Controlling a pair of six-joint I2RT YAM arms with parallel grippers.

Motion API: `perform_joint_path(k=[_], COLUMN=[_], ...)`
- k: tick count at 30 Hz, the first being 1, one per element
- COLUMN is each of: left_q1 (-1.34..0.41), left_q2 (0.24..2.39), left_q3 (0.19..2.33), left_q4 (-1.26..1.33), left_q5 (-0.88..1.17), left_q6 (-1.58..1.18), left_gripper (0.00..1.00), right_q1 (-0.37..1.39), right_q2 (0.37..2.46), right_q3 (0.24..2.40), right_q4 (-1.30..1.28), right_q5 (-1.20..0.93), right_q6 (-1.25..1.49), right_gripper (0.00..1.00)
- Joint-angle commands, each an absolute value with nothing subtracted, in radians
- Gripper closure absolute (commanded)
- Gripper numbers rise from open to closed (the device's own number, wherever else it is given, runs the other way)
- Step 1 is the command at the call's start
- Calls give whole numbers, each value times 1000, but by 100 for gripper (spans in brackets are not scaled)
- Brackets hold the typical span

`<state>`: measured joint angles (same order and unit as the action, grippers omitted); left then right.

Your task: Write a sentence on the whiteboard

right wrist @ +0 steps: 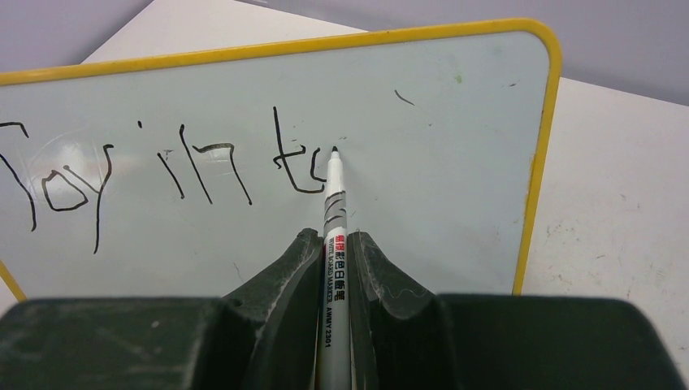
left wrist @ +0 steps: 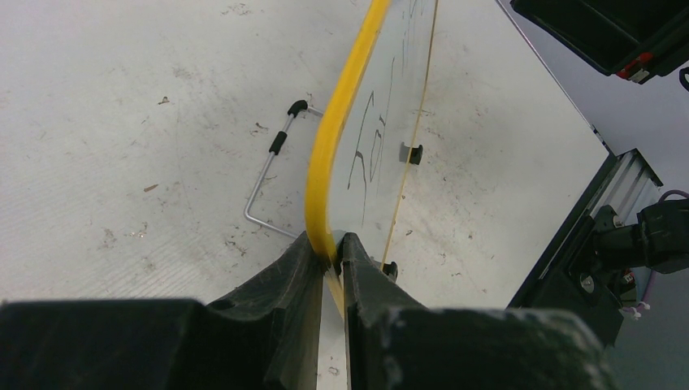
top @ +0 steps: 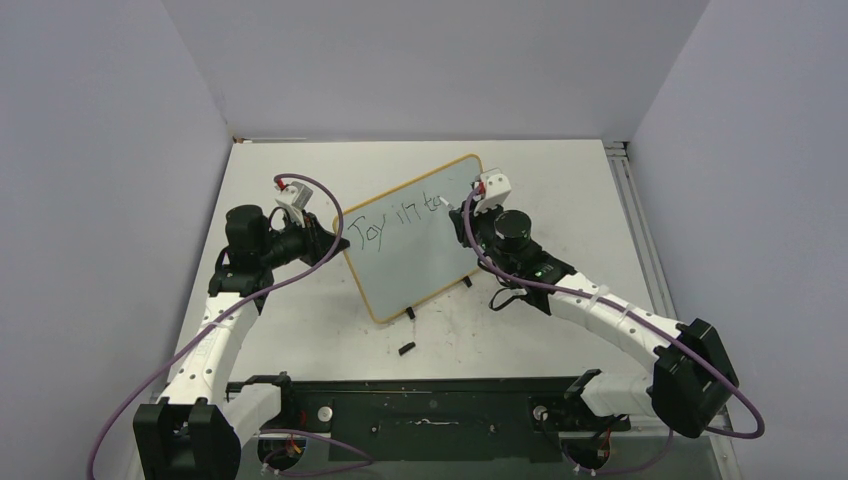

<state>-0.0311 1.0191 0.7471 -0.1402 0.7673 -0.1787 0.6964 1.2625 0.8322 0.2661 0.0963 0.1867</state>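
1. whiteboard [top: 415, 250]: glossy, rounded corners, yellow rim, frame centre, on scuffed matte tabletop [top: 560, 190].
2. left claw [left wrist: 331, 244] clamped on its rim.
3. right claw [right wrist: 335, 237] grasps slim white marker [right wrist: 335, 203]; tip touches board at end of thin black sentence [right wrist: 199, 166].

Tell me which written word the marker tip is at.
The unfinished "to", rightmost on the whiteboard: the marker held by the right gripper has its tip beside its last stroke. "Joy" and "in" lie further left.
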Motion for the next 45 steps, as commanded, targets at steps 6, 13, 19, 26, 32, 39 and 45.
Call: perform_joint_path(k=[6, 13, 19, 26, 32, 39, 45], left_q1=[-34, -34, -34, -34, -34, -33, -33], left_q2=[1009, 1010, 1010, 1009, 1009, 1009, 1011], left_q3=[764, 764, 764, 763, 764, 763, 765], left_q4=[-156, -156, -156, -156, -156, -156, -156], left_q5=[750, 752, 751, 751, 751, 750, 749], left_q6=[-147, -147, -147, -147, -147, -147, -147], left_gripper=[100, 100, 100, 100, 100, 100, 100], right_q1=[708, 712, 719, 718, 718, 718, 718], right_q2=[1280, 1282, 1280, 1282, 1285, 1288, 1280], right_q3=[870, 864, 859, 864, 863, 854, 832], right_q4=[328, 336, 327, 301, 293, 274, 269], right_q5=[56, 42, 80, 152, 161, 152, 153], right_q6=[172, 173, 176, 185, 189, 189, 193], right_gripper=[95, 95, 95, 95, 95, 95, 95])
